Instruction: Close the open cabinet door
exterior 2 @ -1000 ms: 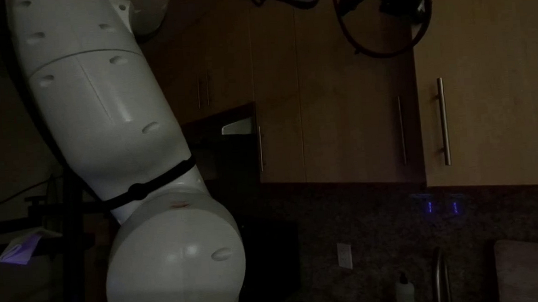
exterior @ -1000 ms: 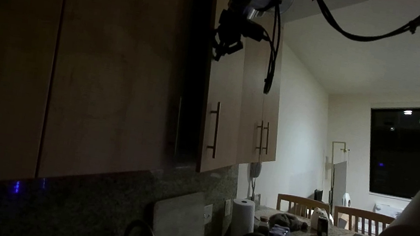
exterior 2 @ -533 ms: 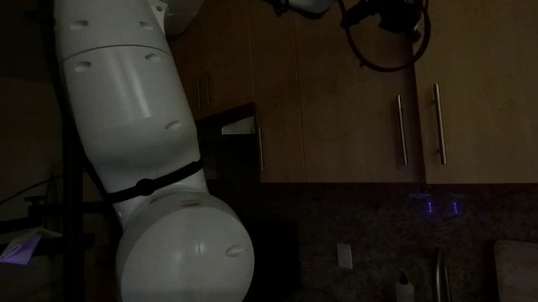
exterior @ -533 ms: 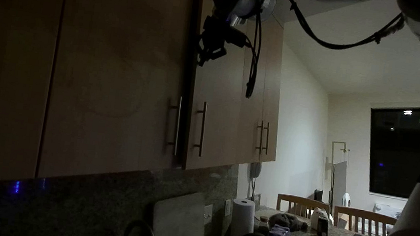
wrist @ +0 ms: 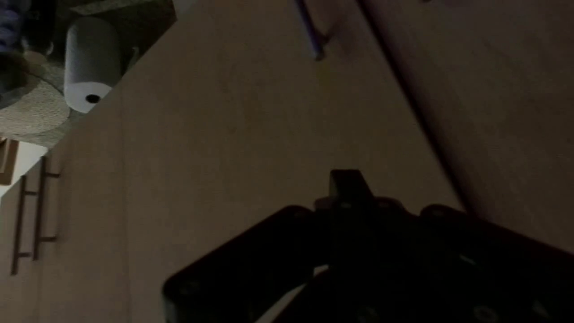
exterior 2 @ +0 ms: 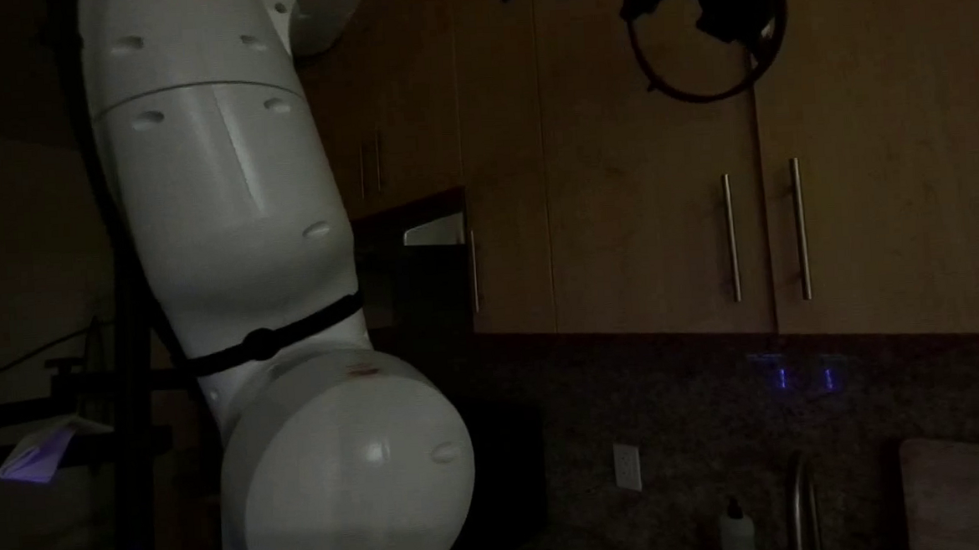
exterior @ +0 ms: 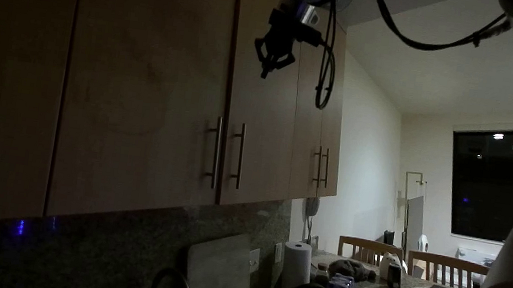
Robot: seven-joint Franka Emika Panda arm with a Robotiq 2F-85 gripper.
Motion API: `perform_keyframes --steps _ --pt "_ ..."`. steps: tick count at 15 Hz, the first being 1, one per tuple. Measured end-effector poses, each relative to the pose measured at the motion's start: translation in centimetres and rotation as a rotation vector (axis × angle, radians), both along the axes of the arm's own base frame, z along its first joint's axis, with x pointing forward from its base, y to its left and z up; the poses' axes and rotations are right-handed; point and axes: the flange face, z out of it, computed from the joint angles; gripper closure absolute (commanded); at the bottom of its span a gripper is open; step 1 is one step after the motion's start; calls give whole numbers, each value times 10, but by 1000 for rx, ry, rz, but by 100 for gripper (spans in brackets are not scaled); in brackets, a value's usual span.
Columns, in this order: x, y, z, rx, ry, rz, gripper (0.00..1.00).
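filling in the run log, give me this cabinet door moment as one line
cabinet door: looks almost shut | gripper: closed, holding nothing, higher than door handle | door contact: unclear

Shows, near and left in an exterior view, a thick, smooth white arm segment [exterior 2: 199, 177], dimpled with shallow oval recesses [exterior 2: 147, 119] and crossed by a thin dark seam [exterior 2: 211, 82]. Wears a flat black band [exterior 2: 316, 321] near a broad white drum-shaped joint housing [exterior 2: 362, 483] bearing a small reddish mark [exterior 2: 362, 370]. Carries slim black cables [exterior: 423, 46] and a silver metal collar [exterior: 311, 16]. Ends in a black, angular-linked pincer [exterior: 265, 72], studded with small pale screw heads [wrist: 485, 313].
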Motion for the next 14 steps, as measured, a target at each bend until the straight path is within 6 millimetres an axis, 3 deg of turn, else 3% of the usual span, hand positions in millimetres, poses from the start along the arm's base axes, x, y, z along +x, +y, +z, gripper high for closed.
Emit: perform_keyframes --steps 3,6,10,14 --pt "-60 -59 12 -27 13 -98 100" --pt "-108 -103 -11 -18 155 -146 100" --pt "-144 -126 -73 5 403 -138 100" --pt "-163 -123 -116 1 554 -72 100"
